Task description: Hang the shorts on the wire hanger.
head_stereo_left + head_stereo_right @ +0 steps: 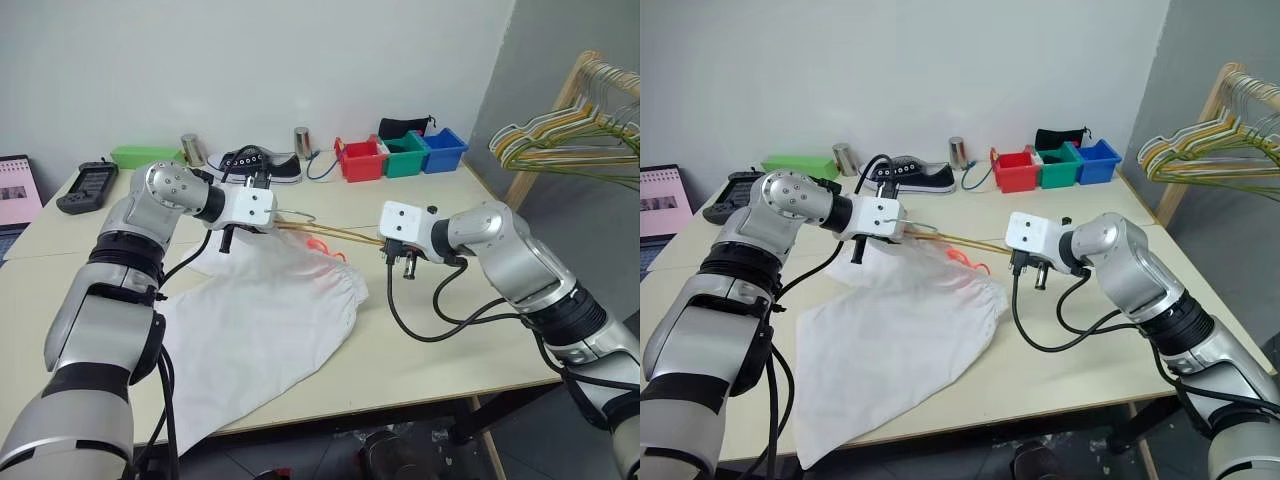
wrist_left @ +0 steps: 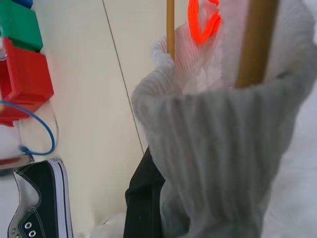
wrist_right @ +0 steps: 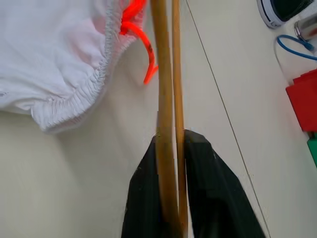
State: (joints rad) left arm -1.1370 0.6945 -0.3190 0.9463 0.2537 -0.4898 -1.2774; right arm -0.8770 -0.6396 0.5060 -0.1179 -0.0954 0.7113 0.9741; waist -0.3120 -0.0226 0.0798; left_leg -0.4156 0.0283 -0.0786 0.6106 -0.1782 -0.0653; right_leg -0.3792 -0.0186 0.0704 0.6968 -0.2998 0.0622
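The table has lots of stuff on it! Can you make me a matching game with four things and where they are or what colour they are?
Things:
1. shorts
2. wire hanger
3. black sneaker
4. middle bin

Clues:
A. green
B. white, lying on the table
C. at the back of the table, beside a metal cup
D. yellow-orange, between the two grippers

Pairs: 1-B, 2-D, 3-C, 4-A

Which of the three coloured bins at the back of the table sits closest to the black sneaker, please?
The red bin. It is the leftmost of the row, on the side towards the black sneaker; the green bin and blue bin follow farther right.
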